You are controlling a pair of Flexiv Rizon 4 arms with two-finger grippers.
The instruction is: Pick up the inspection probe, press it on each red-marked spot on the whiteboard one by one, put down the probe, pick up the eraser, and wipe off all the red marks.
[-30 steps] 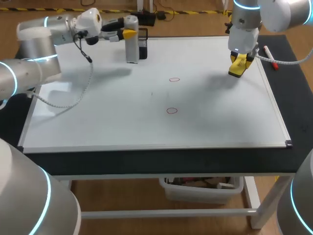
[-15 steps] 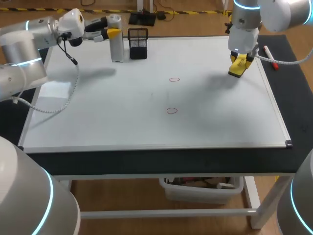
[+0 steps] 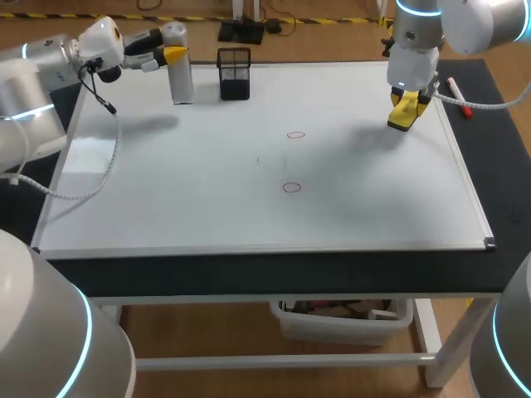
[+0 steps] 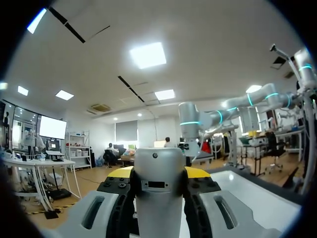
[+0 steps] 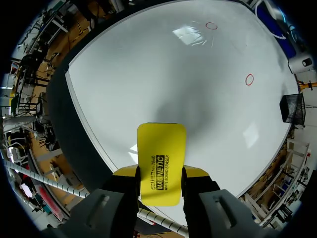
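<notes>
My left gripper (image 3: pixel 171 55) is shut on the grey cylindrical probe (image 3: pixel 179 63), holding it upright over the whiteboard's (image 3: pixel 166 191) far left part. In the left wrist view the probe (image 4: pixel 159 193) fills the gap between the yellow-tipped fingers (image 4: pixel 119 174). My right gripper (image 3: pixel 406 104) is shut on the yellow eraser (image 3: pixel 403 114) above the board's far right part; the eraser (image 5: pixel 160 163) sits between its fingers. Two red circle marks (image 3: pixel 296 134) (image 3: pixel 291 187) lie near the board's middle, and both marks (image 5: pixel 249 79) (image 5: pixel 211 26) show to the left of the eraser.
A black mesh pen holder (image 3: pixel 234 74) stands at the board's far edge, just right of the probe. A red-capped marker (image 3: pixel 459 97) lies on the dark table beyond the board's right edge.
My left arm has carried the probe leftwards along the far edge, away from the mesh holder. The right arm and eraser have stayed still.
</notes>
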